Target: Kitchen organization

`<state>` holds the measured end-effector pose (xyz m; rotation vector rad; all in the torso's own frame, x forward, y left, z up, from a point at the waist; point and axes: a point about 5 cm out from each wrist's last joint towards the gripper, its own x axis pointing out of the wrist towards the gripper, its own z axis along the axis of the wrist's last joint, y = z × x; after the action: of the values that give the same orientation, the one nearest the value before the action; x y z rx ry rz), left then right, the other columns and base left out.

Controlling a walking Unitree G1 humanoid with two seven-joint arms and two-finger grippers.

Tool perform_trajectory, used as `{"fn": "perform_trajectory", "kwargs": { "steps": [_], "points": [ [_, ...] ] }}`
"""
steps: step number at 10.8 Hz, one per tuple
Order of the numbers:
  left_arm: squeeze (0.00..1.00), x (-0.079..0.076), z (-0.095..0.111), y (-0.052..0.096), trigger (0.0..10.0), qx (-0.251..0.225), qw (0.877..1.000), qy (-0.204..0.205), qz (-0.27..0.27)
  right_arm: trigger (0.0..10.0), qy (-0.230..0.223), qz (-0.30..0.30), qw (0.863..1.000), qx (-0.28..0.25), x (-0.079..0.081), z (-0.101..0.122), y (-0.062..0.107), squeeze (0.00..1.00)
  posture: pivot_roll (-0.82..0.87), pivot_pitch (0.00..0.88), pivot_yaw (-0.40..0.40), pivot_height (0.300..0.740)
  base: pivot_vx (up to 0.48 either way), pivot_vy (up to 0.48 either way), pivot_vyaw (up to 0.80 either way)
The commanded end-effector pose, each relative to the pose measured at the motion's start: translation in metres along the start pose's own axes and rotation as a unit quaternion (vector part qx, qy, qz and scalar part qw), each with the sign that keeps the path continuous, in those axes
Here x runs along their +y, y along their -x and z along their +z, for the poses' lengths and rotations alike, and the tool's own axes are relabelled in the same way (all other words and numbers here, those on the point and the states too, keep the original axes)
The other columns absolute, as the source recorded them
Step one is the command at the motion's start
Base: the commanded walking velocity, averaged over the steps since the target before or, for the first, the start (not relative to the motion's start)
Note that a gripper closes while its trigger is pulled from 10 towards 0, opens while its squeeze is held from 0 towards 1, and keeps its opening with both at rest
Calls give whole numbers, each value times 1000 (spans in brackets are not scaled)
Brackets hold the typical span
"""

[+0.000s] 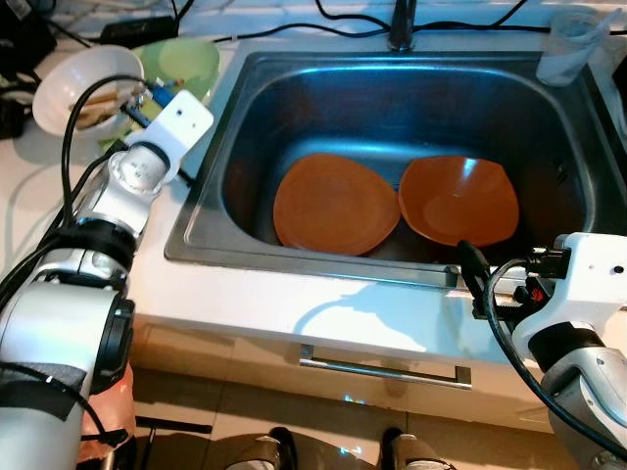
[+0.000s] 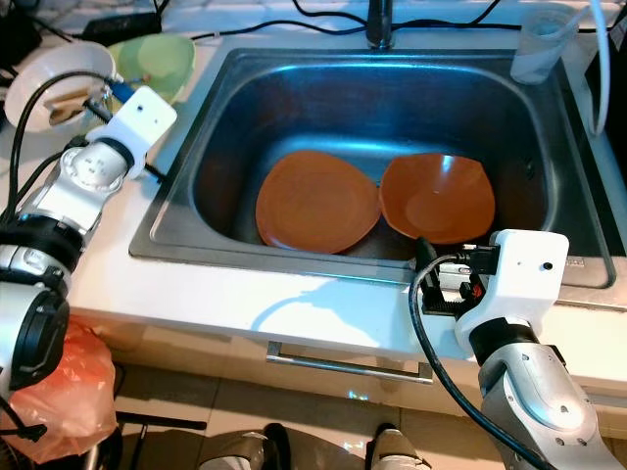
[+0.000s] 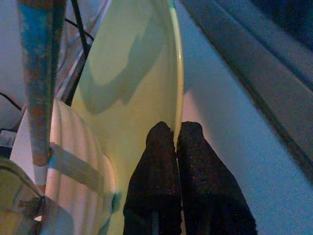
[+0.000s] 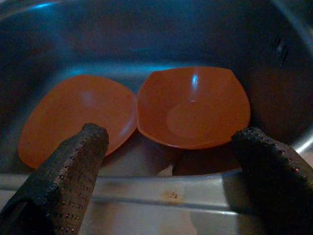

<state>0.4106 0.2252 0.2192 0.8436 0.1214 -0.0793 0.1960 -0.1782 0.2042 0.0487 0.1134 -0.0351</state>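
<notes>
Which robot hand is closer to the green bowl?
Left. The left gripper is right at the green bowl's rim on the counter; the right gripper hovers over the sink's front edge.

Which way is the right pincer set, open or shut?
Open. In the right wrist view its two black fingers stand wide apart at the near rim of the steel sink, framing the orange square bowl without touching it.
</notes>
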Motion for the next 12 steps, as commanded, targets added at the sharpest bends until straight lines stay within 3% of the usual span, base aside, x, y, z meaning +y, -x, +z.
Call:
{"fn": "perform_trajectory", "kwargs": {
  "steps": [1,7,12],
  "points": [
    [0,-53,-56,12,0,99,989,12,-107,10000,-6,-9,1000,26,-2,-9,-1,0,-219,254,89,740,0,0,0],
    [0,-45,-69,19,0,94,988,48,-113,10000,-9,-10,1000,25,-1,-13,-3,0,-196,243,98,740,0,0,0],
    [0,-27,-74,24,0,80,990,13,-119,10000,-12,-3,1000,21,1,-15,-9,0,-169,231,107,740,0,0,0]
  ]
}}
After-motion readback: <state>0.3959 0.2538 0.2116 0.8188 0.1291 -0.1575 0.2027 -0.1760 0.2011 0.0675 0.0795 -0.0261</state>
